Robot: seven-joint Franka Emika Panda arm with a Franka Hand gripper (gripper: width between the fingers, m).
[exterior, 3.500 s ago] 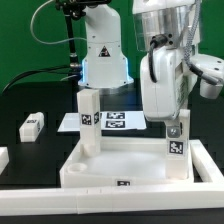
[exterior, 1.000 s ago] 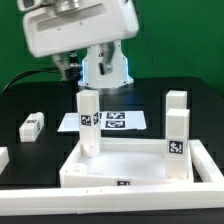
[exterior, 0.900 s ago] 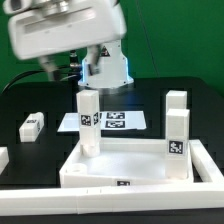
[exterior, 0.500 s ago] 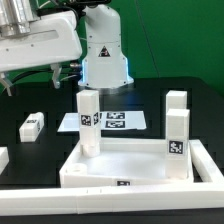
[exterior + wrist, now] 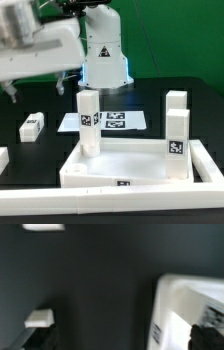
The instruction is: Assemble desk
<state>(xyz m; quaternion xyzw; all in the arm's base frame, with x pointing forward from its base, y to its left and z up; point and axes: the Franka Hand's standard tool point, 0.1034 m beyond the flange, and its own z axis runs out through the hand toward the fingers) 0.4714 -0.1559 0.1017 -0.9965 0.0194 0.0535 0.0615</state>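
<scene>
The desk's white tabletop [image 5: 78,166] lies rim up at the front of the black table. Three white tagged legs stand upright in its corner sockets: one on the exterior view's left [image 5: 89,122] and two on its right [image 5: 177,134], [image 5: 176,99]. A fourth leg [image 5: 32,125] lies loose on the table to the left. My gripper [image 5: 35,90] hangs blurred high at the exterior view's left, above and behind that loose leg. It is open and holds nothing. In the wrist view the dark fingertips [image 5: 40,340] sit in the bottom corners, with the tabletop's rim [image 5: 185,308] and a small white piece [image 5: 40,317] in sight.
The marker board [image 5: 112,121] lies flat behind the tabletop, in front of the arm's base [image 5: 105,62]. Another white part [image 5: 3,158] shows at the exterior view's left edge. A white piece [image 5: 42,227] sits at the border of the wrist view.
The arm has left the right front leg, risen, and swung across to the exterior view's left, dropping a little in the last half second. The jaws opened wider. The desk parts have not moved.
</scene>
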